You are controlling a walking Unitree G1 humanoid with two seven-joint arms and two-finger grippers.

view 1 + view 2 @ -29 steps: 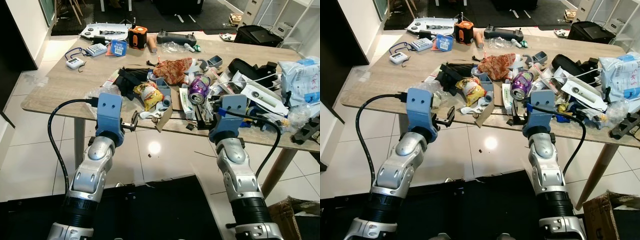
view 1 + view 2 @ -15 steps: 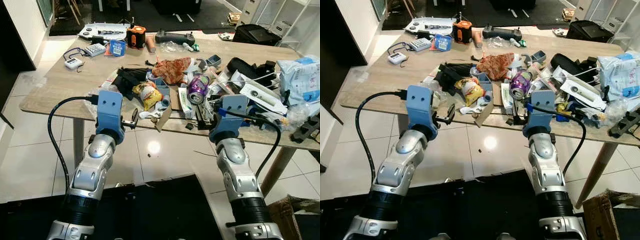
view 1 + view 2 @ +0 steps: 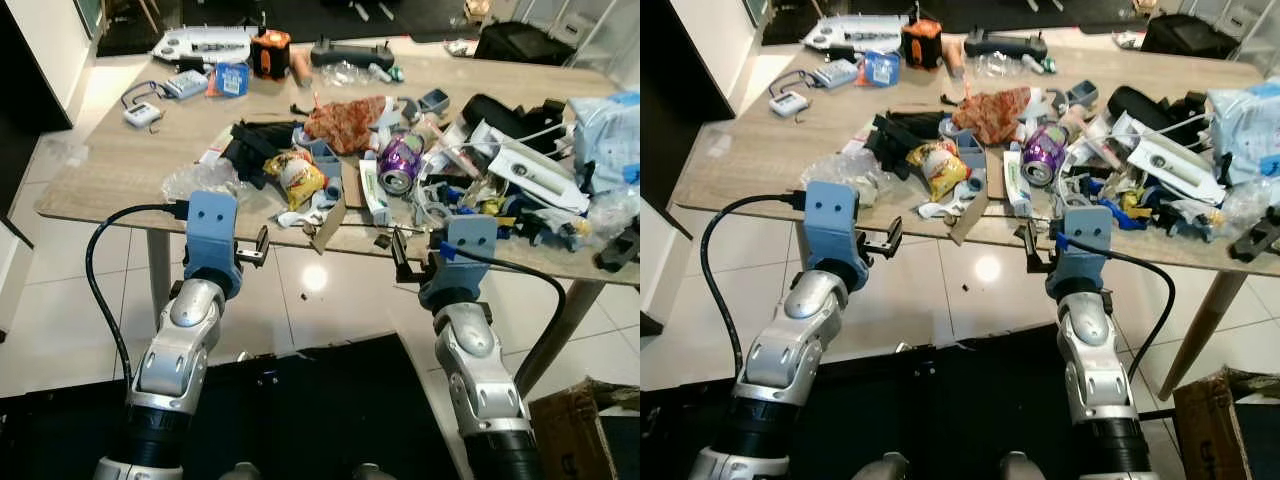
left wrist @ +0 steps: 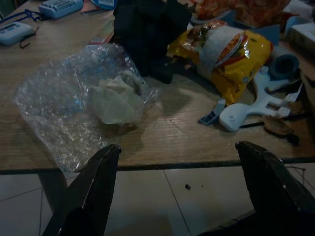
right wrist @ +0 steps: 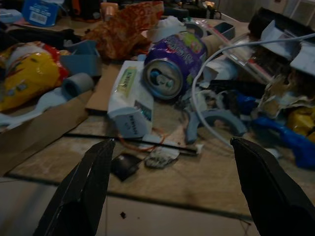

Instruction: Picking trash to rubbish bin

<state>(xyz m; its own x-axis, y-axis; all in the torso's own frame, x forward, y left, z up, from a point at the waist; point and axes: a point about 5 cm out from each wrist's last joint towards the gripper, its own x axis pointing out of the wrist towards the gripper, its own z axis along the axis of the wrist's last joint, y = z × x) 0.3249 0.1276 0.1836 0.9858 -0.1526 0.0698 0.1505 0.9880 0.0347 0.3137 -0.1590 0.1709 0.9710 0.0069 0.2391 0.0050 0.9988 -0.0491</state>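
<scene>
Since a second ago your camera has tilted slightly, so the wooden table (image 3: 120,160) sits a little higher in the head views; both grippers, still at the near edge, have sunk a little, and the clutter itself looks unmoved. Your left gripper (image 4: 177,189) is spread wide and empty, level with the table edge, and the crumpled clear plastic bag (image 4: 83,110) lies on the wood just past its fingers, at about 11 o'clock of the gripper in the head views. Your right gripper (image 5: 172,189) is likewise wide and holds nothing; ahead of it lie the white toothpaste box (image 5: 129,101) and, further in at 12 o'clock, the purple drink can (image 5: 173,61) on its side, with small dark scraps (image 5: 125,164) at the table edge nearest the fingers. The yellow snack packet (image 3: 298,178) lies between the two arms, nearer the left, at 1 o'clock of it. I judge you are lining up a first pick with nothing yet gathered. To do it well, choose one loose piece: the plastic bag is closest, but it will crush and slip, so go in low, take the bunched middle and close fully. For the can, approach across its body, not the end, or it may roll.
</scene>
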